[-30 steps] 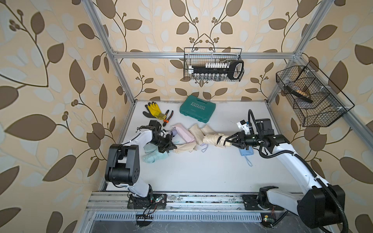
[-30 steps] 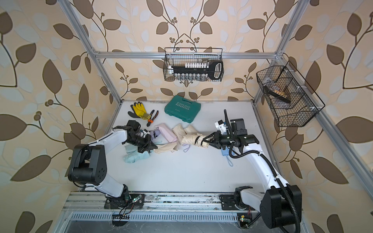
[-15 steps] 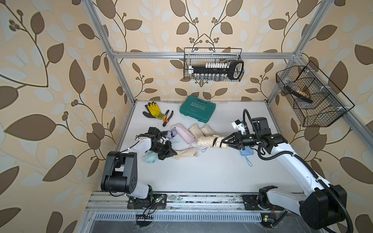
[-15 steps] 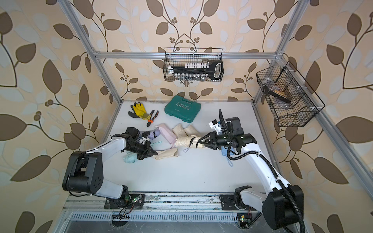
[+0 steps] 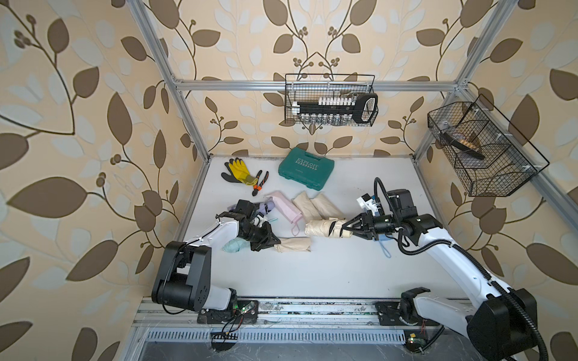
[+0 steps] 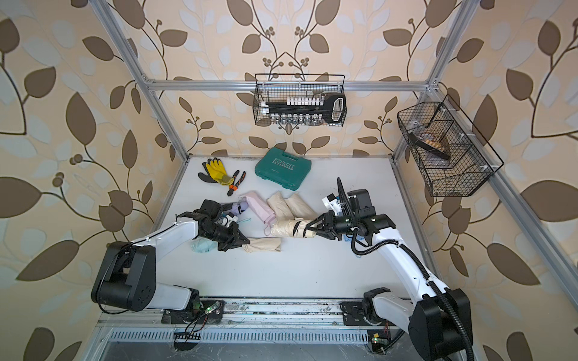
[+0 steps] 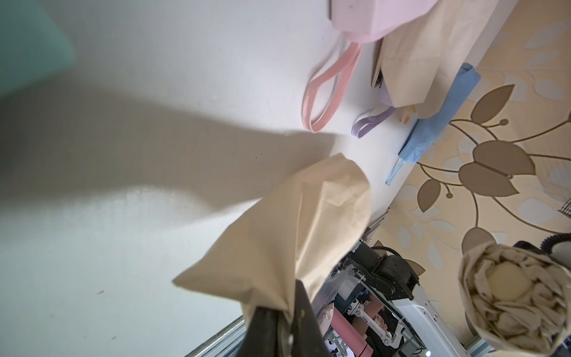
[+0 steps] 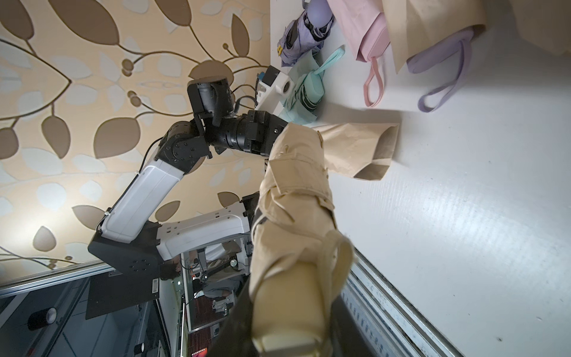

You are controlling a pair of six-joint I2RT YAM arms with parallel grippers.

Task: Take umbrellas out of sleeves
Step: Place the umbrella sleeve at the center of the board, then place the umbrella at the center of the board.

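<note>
Umbrella (image 5: 322,227), cream, clamped by handle in R tool (image 5: 346,230); L tool (image 5: 274,243) pinches limp cream sleeve (image 5: 295,244) on counter (image 5: 328,275).

cream umbrella (image 5: 322,227), cream sleeve (image 5: 294,244), green case (image 5: 306,168)

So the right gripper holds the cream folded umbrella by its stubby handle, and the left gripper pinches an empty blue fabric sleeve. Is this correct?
Only the colour is wrong: the empty fabric sleeve in the left gripper is cream, not blue, as the left wrist view shows. The right gripper does hold the cream folded umbrella by its stubby handle.
</note>
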